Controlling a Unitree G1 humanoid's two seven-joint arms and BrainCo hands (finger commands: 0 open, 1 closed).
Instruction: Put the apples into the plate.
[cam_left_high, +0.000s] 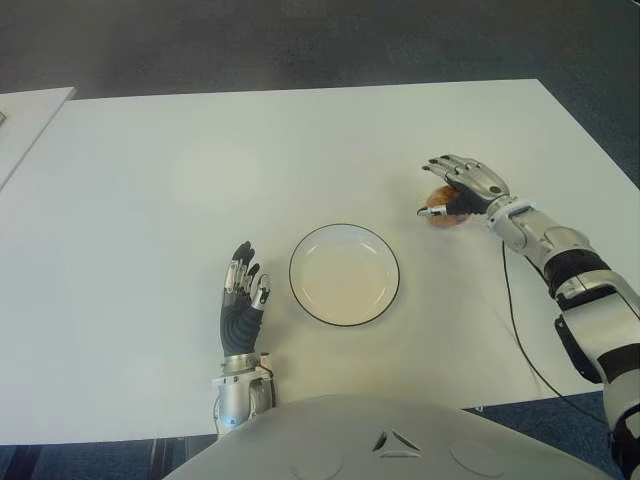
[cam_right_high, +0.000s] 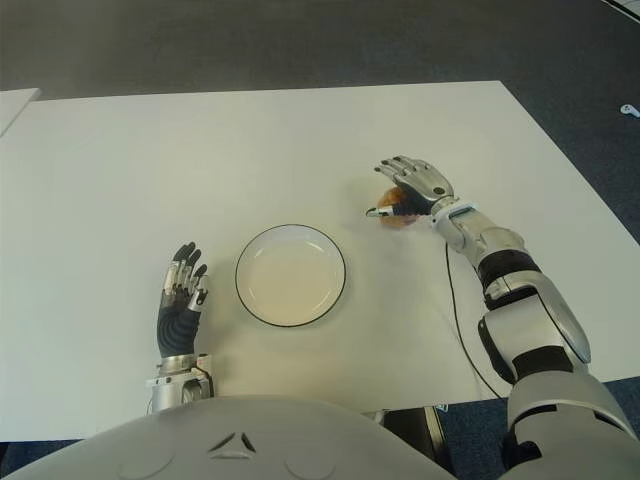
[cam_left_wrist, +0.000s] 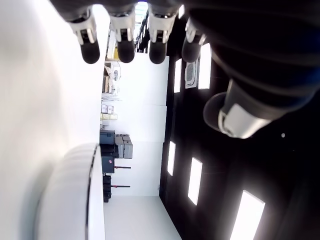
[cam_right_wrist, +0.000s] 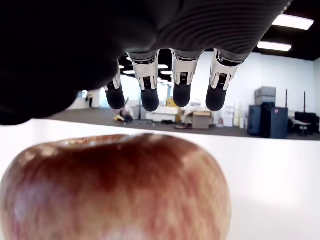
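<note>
We are looking at one apple (cam_left_high: 443, 212) sitting on the white table (cam_left_high: 150, 200), off to the right of the plate (cam_left_high: 344, 274) and a little farther back. Our right hand (cam_left_high: 462, 187) is hanging just over the apple with its fingers (cam_right_wrist: 181, 92) spread out above it, so it is not holding the apple yet. Our left hand (cam_left_high: 241, 298) is showing just left of the plate with its fingers straight and holding nothing. We are thinking the apple is round, hard and smooth, and a bit heavy for its size, so it could roll or slip. We are guessing the best hold is from the top, with fingers wrapping down around its fat middle. The plate is empty and has a low rim, so we only need to lift the apple a little to clear it. The table between apple and plate has nothing in the way, and the table's right edge is well apart from the apple.
</note>
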